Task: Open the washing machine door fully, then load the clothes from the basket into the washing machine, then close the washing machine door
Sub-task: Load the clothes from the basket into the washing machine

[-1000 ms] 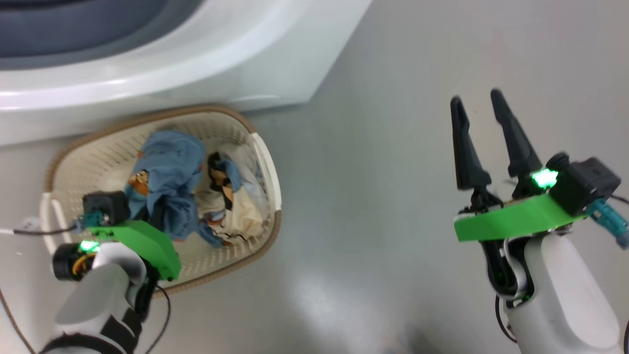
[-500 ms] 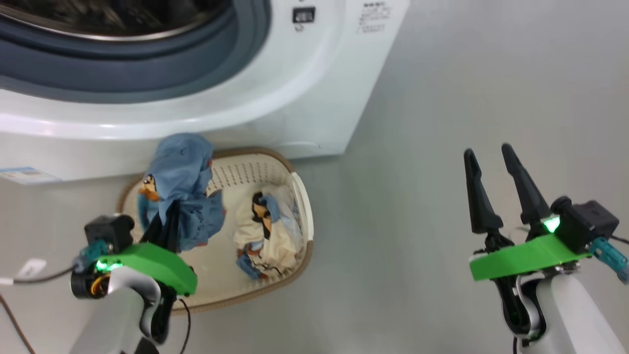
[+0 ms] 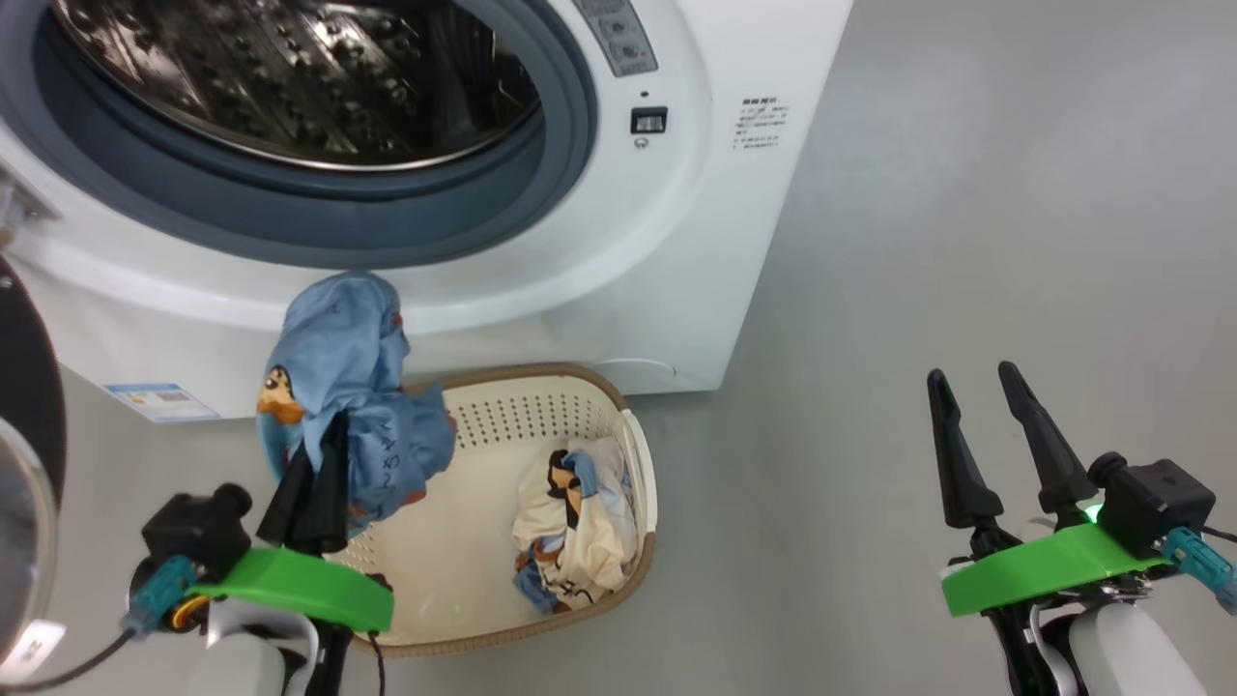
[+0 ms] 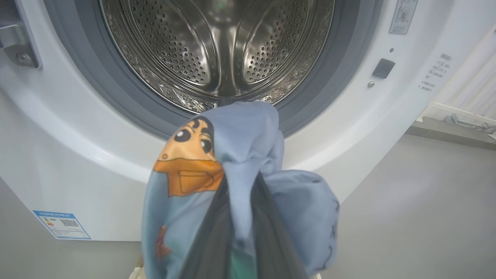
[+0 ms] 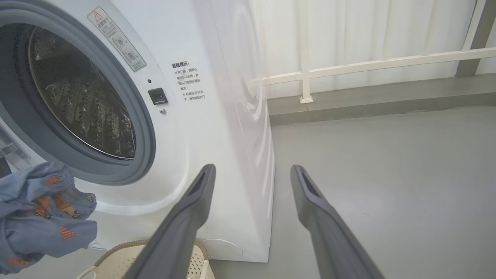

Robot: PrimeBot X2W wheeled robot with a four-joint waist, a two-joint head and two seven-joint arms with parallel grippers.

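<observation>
The left fingers (image 3: 314, 488) clamp the blue garment (image 3: 338, 358), bunched upright above the basket (image 3: 541, 382), its long axis pointing at the drum (image 3: 290, 77). The right fingers (image 3: 955, 454) stand spread and empty.

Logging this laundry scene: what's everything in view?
Washing machine: one, white, behind the basket.
Door: one, black, open, far left.
Basket: one, cream, on the floor.
Blue garment: one, light blue, held up before the machine.
Cream garment: one, printed cream, inside the basket.
Sticker: one, blue, machine's lower front.
Railing: one, white, beyond the machine.
Left end effector: one, dark, shut on the blue garment.
Right end effector: one, dark, open, over floor.
</observation>
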